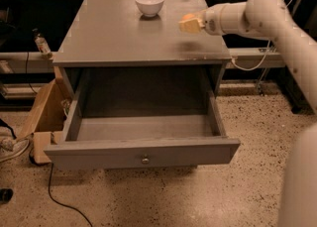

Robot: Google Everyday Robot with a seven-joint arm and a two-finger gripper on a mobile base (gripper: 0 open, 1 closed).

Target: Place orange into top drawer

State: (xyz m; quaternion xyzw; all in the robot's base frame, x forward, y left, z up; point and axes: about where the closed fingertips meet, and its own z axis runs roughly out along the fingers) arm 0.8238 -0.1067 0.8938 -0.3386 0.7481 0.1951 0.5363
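Observation:
The orange shows only as a small orange patch between the pale fingers of my gripper. The gripper is shut on it and holds it a little above the right part of the grey cabinet top, with its shadow on the surface below. The top drawer is pulled wide open below the cabinet top, its round metal knob at the centre of the front panel. The drawer's inside is bare. The gripper is behind and above the drawer's right rear corner.
A white bowl stands at the back of the cabinet top, left of the gripper. A cardboard box sits on the floor left of the drawer, with a black cable beside it. A railing runs behind the cabinet.

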